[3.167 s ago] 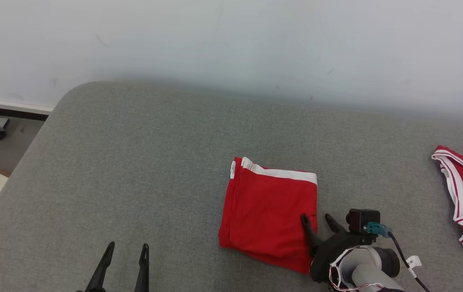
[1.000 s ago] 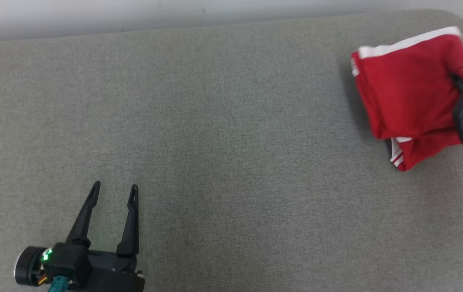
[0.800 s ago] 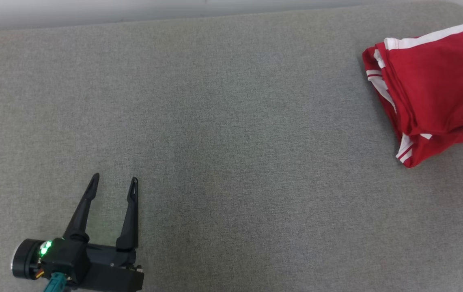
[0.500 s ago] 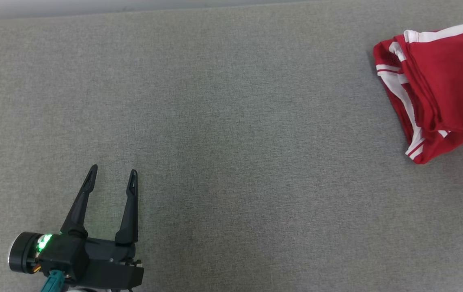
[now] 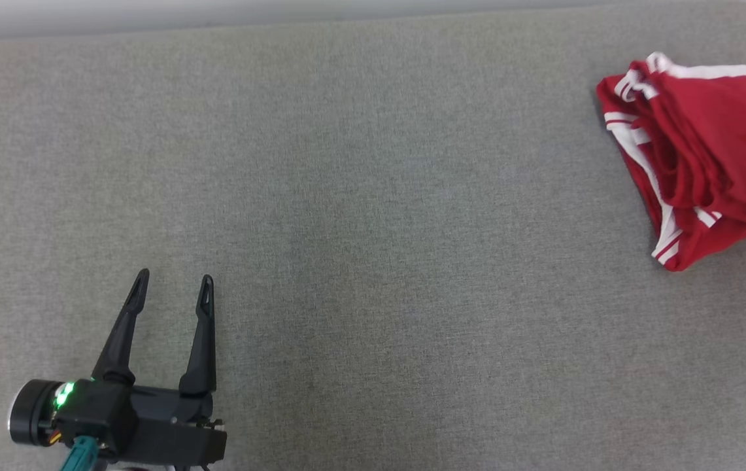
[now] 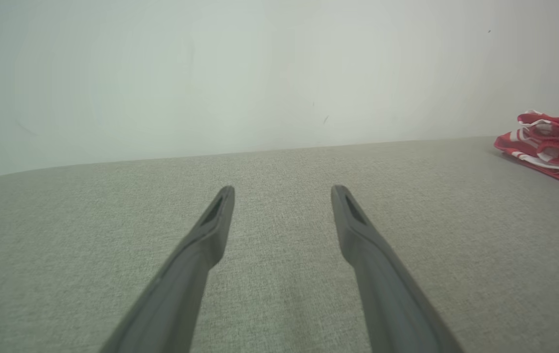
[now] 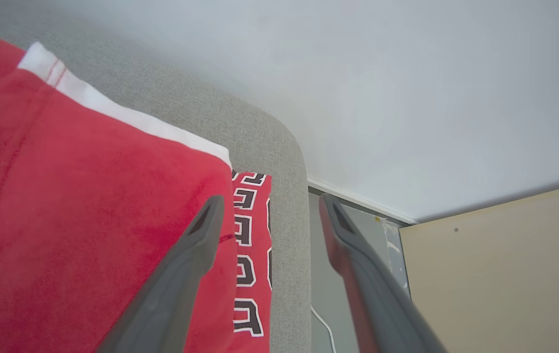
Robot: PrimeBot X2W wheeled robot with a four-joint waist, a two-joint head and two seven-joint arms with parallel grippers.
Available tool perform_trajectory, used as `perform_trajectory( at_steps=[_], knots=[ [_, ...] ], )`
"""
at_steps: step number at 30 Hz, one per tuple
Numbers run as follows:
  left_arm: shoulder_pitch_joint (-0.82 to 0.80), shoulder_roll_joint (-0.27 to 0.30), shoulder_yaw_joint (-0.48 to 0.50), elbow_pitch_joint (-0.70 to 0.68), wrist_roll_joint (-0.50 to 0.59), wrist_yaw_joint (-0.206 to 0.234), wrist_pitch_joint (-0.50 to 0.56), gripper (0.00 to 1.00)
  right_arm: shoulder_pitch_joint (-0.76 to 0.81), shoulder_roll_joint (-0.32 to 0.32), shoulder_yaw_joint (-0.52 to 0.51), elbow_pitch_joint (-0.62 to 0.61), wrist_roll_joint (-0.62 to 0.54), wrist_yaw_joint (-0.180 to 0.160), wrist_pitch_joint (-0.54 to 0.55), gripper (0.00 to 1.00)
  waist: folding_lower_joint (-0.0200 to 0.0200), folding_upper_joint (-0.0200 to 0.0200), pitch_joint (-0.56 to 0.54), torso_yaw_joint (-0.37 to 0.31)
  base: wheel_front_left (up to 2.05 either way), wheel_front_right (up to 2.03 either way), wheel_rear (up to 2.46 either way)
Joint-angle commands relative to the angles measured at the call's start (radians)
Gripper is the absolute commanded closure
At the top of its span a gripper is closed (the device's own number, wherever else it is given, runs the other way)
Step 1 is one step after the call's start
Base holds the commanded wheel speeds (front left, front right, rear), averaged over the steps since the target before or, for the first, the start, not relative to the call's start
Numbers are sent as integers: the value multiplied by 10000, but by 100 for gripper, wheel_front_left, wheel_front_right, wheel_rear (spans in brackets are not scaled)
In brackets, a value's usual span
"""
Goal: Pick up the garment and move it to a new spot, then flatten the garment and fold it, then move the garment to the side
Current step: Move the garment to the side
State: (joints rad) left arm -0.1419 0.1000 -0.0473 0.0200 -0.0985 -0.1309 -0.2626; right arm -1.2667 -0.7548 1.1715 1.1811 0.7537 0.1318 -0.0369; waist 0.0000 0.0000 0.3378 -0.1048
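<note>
Near left, the left gripper hovers over the grey upholstered surface, fingers spread and empty. Far right, the right gripper now stands spread, having just let go of the folded red garment. The garment lies on a lettered red jersey at the surface's edge, so the move aside looks finished. Its folds have slumped looser than before.

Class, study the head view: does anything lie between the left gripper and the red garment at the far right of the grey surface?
Nothing visible does. From the left gripper, its fingers apart, across to the red garment, there is just bare grey upholstered surface.
</note>
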Motion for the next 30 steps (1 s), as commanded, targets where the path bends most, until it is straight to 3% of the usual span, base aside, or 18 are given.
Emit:
perform_trajectory(
  at_steps=[1, 8, 15, 19, 22, 26, 27, 30],
  knots=[
    [195, -52, 56, 55, 3, 10, -27, 0, 79, 168, -72, 39, 74, -24, -247, 0, 0, 0, -240, 4, 0, 0, 0],
    [692, -193, 175, 278, -51, 11, -27, 0, 952, 860, -910, -191, 1221, -25, -1679, 0, 0, 0, -1030, 14, 0, 0, 0],
    [1167, -270, 453, 470, -118, 11, -27, 0, 1965, 1476, -1921, -702, 1800, -25, -2286, 0, 0, 0, -1813, 153, 0, 0, 0],
    [1435, -346, 522, 497, -70, 10, -27, 0, 2965, 1547, -3646, -1790, 1056, -25, -2276, 0, 0, 0, -2132, 240, 0, 0, 0],
    [1596, -367, 567, 483, -61, 10, -27, 0, 4131, 1791, -5554, -2925, -1, -25, -2280, 0, 0, 0, -2327, 323, 0, 0, 0],
    [1655, -405, 620, 488, -22, 11, -27, 0, 6307, 2595, -8163, -4682, -1650, -25, -2281, 0, 0, 0, -2472, 446, 0, 0, 0],
    [1655, -405, 620, 488, -22, 11, -27, 0, 6307, 2595, -8163, -4682, -1650, -25, -2281, 0, 0, 0, -2472, 446, 0, 0, 0],
    [1675, -434, 597, 501, 1, 11, -27, 0, 7814, 3442, -9608, -6135, -2833, -25, -2283, 0, 0, 0, -2584, 556, 0, 0, 0]
  ],
)
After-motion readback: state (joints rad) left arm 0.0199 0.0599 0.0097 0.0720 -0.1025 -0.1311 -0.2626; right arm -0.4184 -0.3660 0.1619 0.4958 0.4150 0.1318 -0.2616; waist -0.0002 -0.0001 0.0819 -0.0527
